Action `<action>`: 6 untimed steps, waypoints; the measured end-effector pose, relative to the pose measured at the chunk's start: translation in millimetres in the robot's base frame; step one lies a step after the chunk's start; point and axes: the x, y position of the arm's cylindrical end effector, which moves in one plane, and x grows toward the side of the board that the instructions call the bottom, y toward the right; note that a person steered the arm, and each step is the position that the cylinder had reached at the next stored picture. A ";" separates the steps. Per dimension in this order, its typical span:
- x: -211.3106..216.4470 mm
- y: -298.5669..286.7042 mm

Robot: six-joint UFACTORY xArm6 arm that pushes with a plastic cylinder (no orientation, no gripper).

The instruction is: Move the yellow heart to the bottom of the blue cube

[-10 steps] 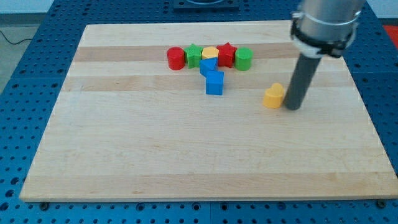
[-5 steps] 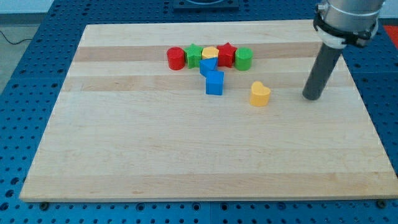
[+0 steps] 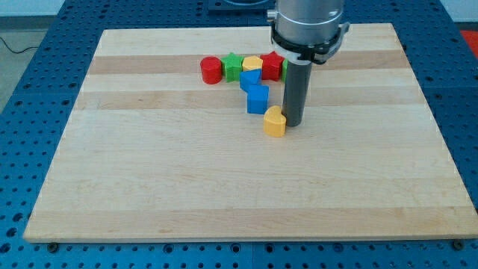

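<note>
The yellow heart lies on the wooden board, just below and to the right of the blue cube. My tip rests on the board touching the heart's right side. A second blue block sits just above the blue cube, touching it.
Along the view's top stands a row of blocks: a red cylinder, a green star, a yellow hexagon and a red star. A green block at the row's right end is mostly hidden behind the rod. The wooden board fills most of the view.
The yellow heart has slid left and slightly down, from right of the blue cube to just below its right corner. My tip swung out to the right, then came back left against the heart.
</note>
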 end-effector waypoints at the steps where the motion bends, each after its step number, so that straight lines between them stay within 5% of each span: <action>1: 18.9 3.6; 3: 41.3 -21.3; 5: 16.1 -40.6; 6: 52.7 -41.1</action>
